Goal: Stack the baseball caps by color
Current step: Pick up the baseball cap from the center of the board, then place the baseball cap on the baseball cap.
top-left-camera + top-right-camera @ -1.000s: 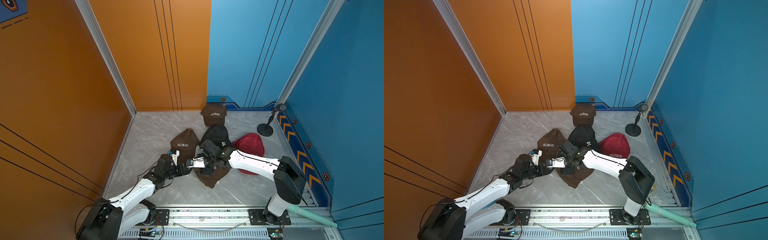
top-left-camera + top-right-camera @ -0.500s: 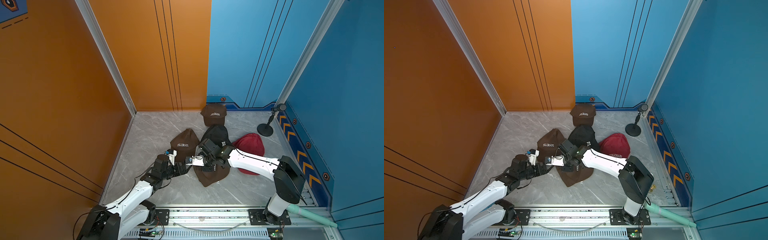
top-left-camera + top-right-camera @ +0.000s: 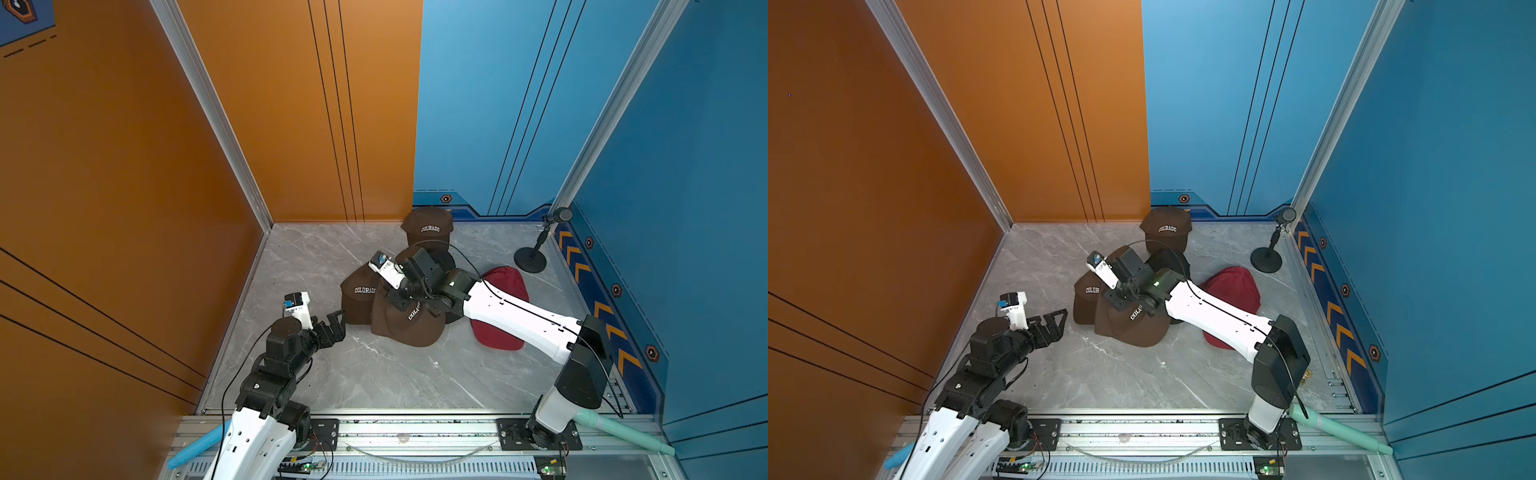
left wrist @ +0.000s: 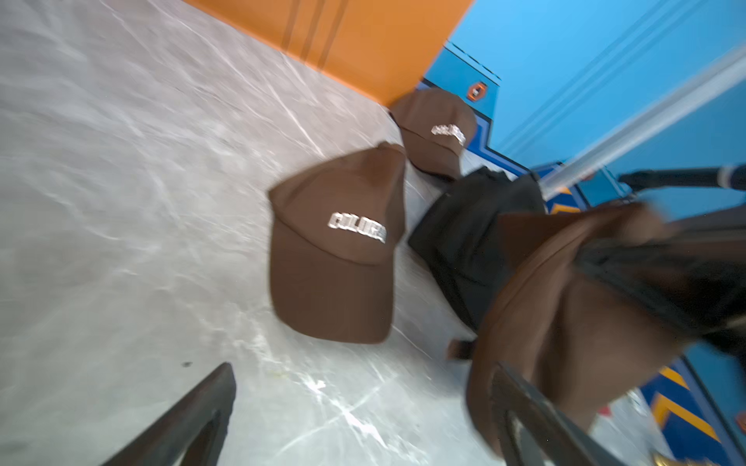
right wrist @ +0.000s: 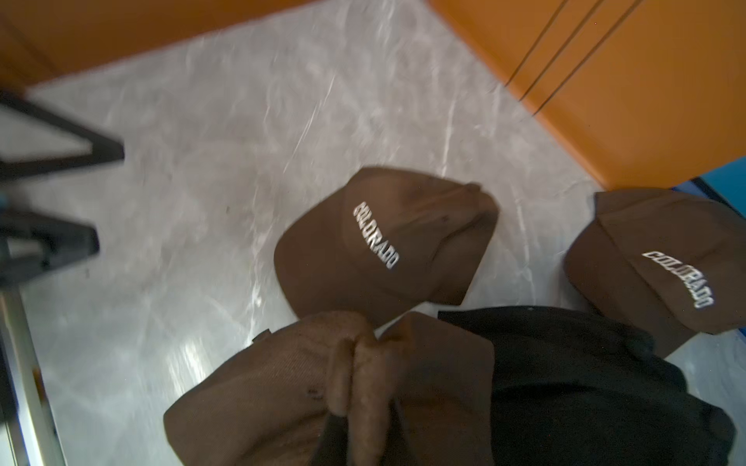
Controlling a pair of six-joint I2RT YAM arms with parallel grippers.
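Grey marble table [image 3: 374, 374], orange and blue walls — right jaws pinched shut on the bunched crown of a brown cap [image 3: 411, 332], left jaws wide apart and empty; second brown cap [image 3: 356, 299] just beside it — brown stack in hand, next likely a lift onto that second cap.

A purpose-built robot test cell in a lab, not a lived-in room. Flat orange panels [image 3: 291, 124] and blue panels [image 3: 498, 104] are framed by bare aluminium posts [image 3: 208, 104] and box in a grey marble-look tabletop [image 3: 374, 374]. Along the lower edge of both top views runs an aluminium rail [image 3: 415, 432] with the left arm [image 3: 257, 436] and right arm [image 3: 519, 320] bolted to it, beside loose cables and a lit circuit board [image 3: 299, 467]. A microphone stand [image 3: 530, 259] occupies the right rear corner, next to painted orange chevrons [image 3: 602, 311].
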